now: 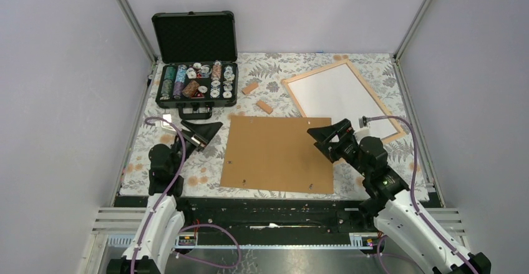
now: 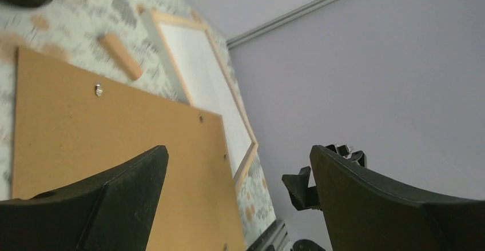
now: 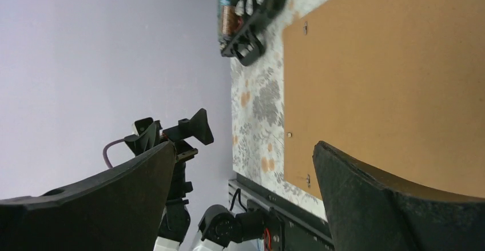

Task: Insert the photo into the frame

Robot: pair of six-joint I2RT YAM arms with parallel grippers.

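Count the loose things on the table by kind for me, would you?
Pale wooden frame: 1
White sheet lying inside it: 1
Brown board: 1
Small wooden blocks: 2
Black case of chips: 1
Total: 6

The desk (image 1: 374, 68) shows white cloth patterned with grey ferns and orange flowers, the backing board (image 1: 277, 153) plain brown, the frame (image 1: 315, 71) pale wood, the photo (image 1: 340, 96) white, the case (image 1: 194, 37) black.
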